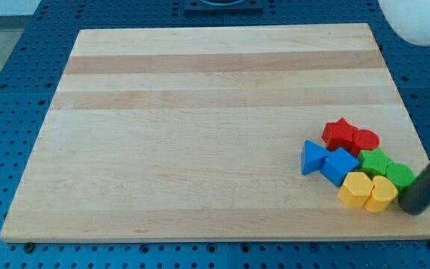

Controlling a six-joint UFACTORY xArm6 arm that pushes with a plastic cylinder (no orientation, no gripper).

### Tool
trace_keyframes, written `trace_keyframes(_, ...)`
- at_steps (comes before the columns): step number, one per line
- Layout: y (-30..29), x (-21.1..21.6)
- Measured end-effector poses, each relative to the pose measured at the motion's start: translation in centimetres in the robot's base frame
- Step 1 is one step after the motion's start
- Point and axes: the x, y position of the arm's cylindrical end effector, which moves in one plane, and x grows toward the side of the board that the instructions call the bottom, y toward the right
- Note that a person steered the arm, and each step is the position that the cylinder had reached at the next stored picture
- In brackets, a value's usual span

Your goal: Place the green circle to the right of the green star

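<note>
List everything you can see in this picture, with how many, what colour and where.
Wooden board: one, light wood, fills most of the view.
Pegboard surface: one, blue, around the board.
Red star: one, red, top of the cluster at the view's lower right.
Red circle: one, red, touching the star's right.
Blue triangle: one, blue, cluster's left end.
Blue cube: one, blue, right of the triangle.
Green star: one, green, below the red pair.
Green circle: one, green, right of the green star.
Yellow blocks: two, yellow, cluster's bottom.
My tip: one, dark, just right of the yellow blocks.
</note>
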Motion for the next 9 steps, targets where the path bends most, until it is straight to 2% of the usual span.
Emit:
trace_keyframes(5, -1.8, -6.5)
trace_keyframes(7, -1.4, -5.0)
trace_keyframes(9, -1.2, -6.6)
